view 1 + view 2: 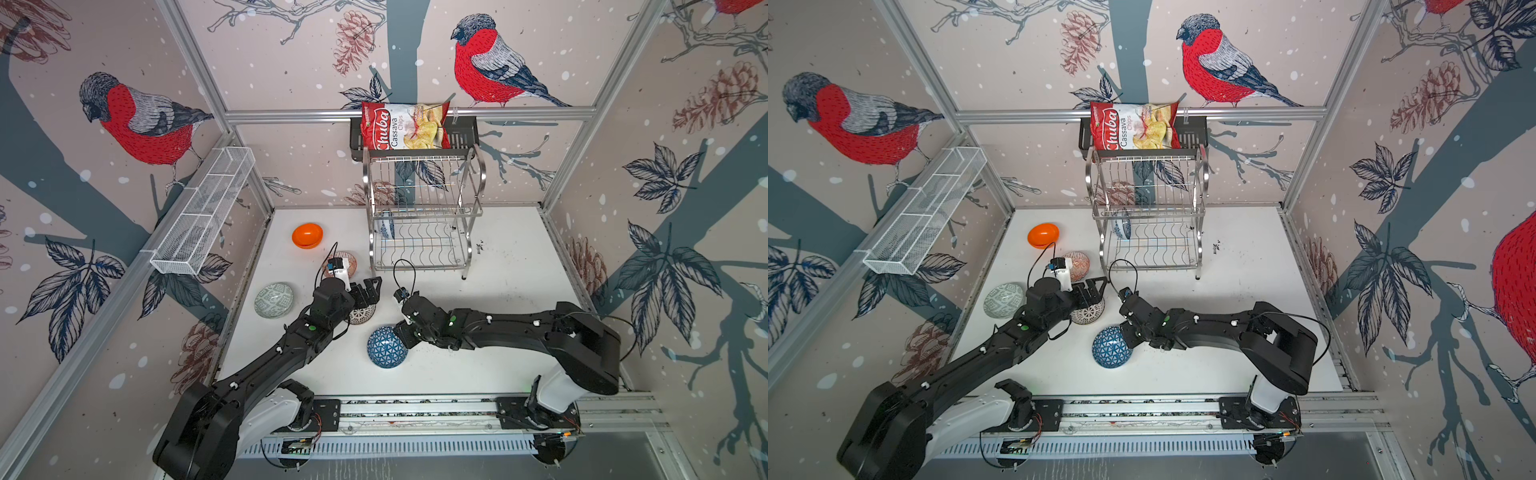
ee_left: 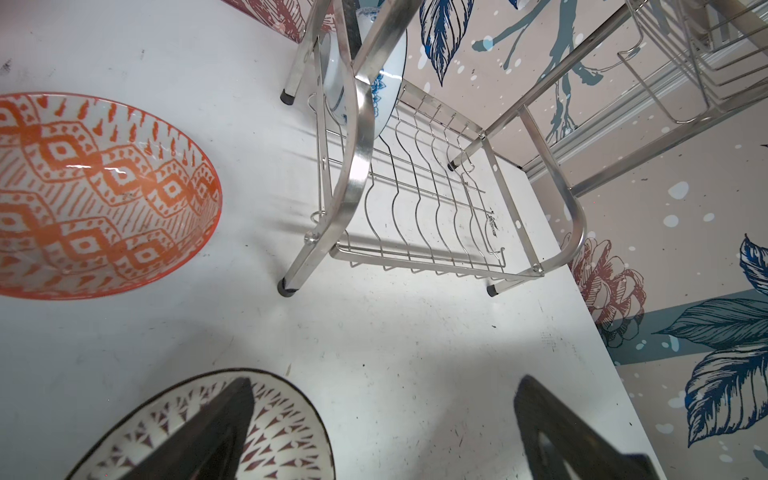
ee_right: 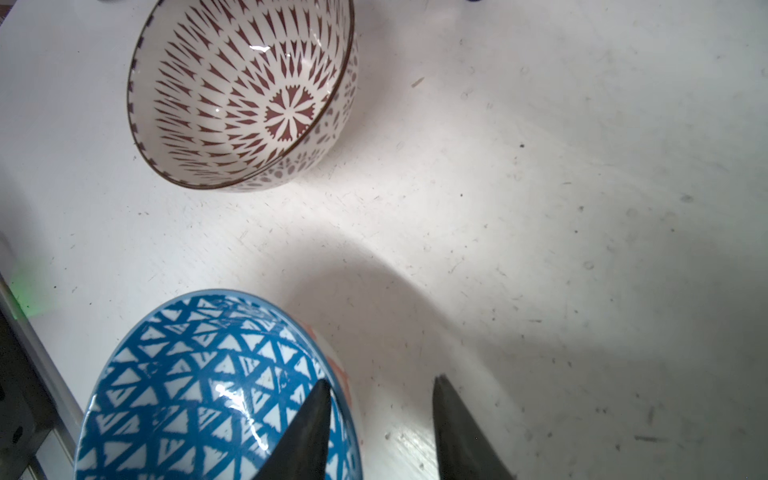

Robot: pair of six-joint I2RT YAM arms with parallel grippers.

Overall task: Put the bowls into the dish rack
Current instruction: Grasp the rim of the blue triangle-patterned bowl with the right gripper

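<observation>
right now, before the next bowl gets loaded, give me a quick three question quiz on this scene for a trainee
1. True or false: the dish rack holds no bowl yet.
2. Fill the blank: the fingers of the right pincer stand either side of the rim of the ____ bowl, one inside and one outside.
3. How many bowls sit outside the rack?

Key
1. False: the blue-floral bowl stands on edge in the lower tier.
2. The blue-triangle bowl.
3. Five.
</observation>
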